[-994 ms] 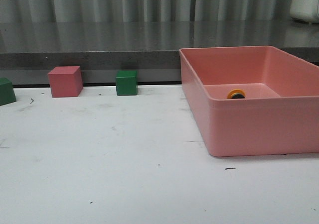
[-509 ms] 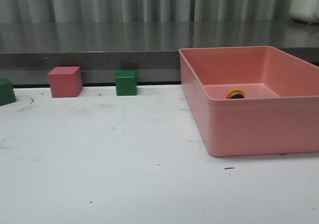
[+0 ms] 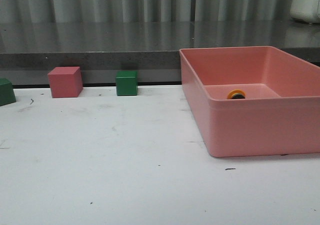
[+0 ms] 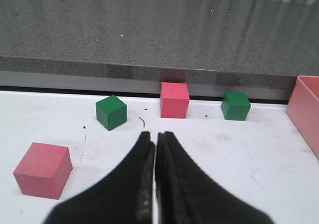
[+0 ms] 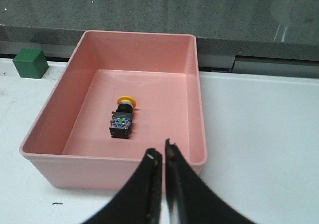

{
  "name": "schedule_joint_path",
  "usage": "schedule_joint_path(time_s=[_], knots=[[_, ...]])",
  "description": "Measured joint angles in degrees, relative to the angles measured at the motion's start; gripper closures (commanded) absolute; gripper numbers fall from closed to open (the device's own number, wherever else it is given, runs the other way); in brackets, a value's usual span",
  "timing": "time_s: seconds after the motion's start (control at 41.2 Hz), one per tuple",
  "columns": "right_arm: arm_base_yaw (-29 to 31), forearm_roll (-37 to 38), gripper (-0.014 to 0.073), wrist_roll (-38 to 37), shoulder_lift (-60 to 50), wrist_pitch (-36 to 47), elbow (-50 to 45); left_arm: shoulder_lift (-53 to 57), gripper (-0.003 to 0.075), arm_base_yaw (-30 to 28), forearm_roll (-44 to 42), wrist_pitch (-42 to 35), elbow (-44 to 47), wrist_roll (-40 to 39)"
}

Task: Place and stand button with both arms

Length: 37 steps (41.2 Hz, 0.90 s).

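A yellow-capped button [image 5: 122,118] lies on its side on the floor of a pink bin [image 5: 193,74], its cap pointing toward the bin's far wall and its black body and blue-green base toward the near wall. The right gripper [image 5: 162,157] hangs above the bin's near rim with its two black fingers [image 5: 151,176] drawn together and nothing between them; the button sits ahead of those fingertips and a little to one side, well apart from them and untouched. A green cube [image 5: 30,63] stands on the white table [image 5: 259,129] just outside the bin's far corner.

In the left wrist view, the left gripper [image 4: 154,134] is likewise closed, its fingers [image 4: 174,174] pressed tip to tip and empty, poised over the table. Ahead of it, along the foot of a grey counter [image 4: 149,30], stand a pink cube [image 4: 174,100] almost straight in front, a green cube [image 4: 111,112] to one side and another green cube [image 4: 235,106] to the other, with the edge of the bin beyond that. A second pink cube [image 4: 43,169] sits nearer, off to the flank of the fingers, apart from them.

The front view shows neither arm. Only the button's yellow cap [image 3: 236,94] peeks over the bin's front wall [image 3: 260,127], while the cubes line the back edge of the table
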<state>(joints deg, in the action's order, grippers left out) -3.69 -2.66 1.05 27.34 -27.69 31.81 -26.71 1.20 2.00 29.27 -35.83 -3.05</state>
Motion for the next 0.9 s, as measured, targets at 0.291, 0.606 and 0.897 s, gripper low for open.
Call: schedule_joint_path(time_s=[0.291,0.606,0.897], knots=[[0.0,0.0,-0.0008,0.0,0.0,-0.11,0.0,-0.39,0.0195,0.0,0.41,-0.02,0.0,0.0],[0.0,-0.39,-0.0008,0.0,4.46,-4.31,5.5,-0.58,0.0195,1.84,3.15,0.86,0.0,0.0],[-0.1,-4.98,-0.0008,3.45,20.37,-17.86,19.74,-1.15,0.0195,10.02,2.32,0.86,0.0,0.0]])
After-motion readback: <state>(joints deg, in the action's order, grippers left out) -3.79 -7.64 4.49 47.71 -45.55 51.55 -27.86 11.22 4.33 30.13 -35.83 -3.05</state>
